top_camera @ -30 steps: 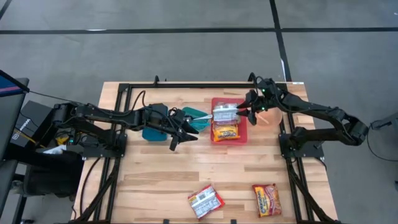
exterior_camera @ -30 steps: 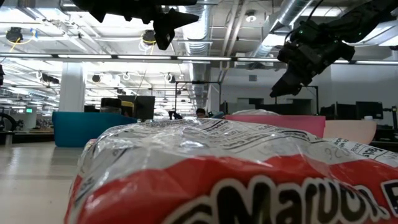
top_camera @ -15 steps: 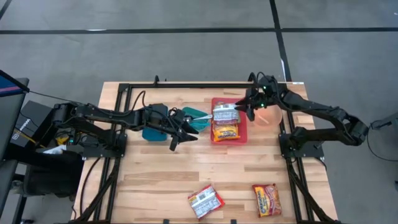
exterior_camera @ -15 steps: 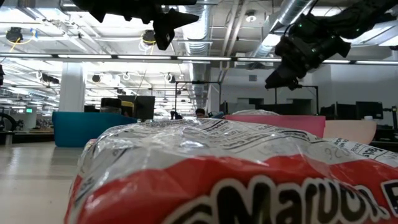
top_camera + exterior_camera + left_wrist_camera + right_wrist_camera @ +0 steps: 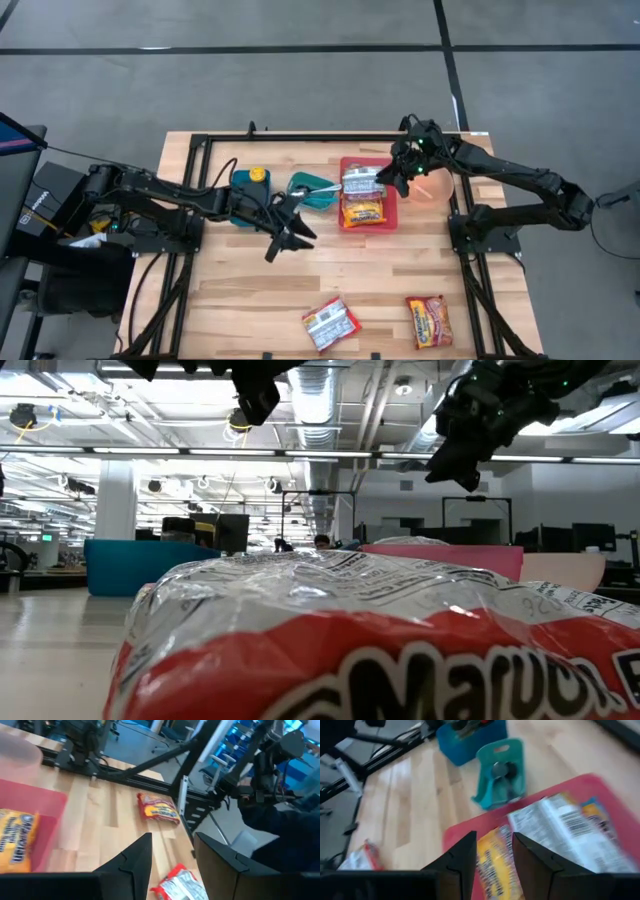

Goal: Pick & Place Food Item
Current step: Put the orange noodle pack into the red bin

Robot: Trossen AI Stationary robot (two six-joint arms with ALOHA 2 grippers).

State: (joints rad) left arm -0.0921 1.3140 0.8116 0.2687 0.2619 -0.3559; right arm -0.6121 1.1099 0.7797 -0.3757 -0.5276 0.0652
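Bare wood [image 5: 250, 290] mid-table; red tray [image 5: 391, 211], teal holder [image 5: 318, 192] crowding the back.

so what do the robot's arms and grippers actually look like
Both arms are dark, nearly black, built of slim jointed segments with black cables along them. The left gripper and right gripper each end in two flat, tapering dark fingers. Small green lights glow near the right arm's wrist.
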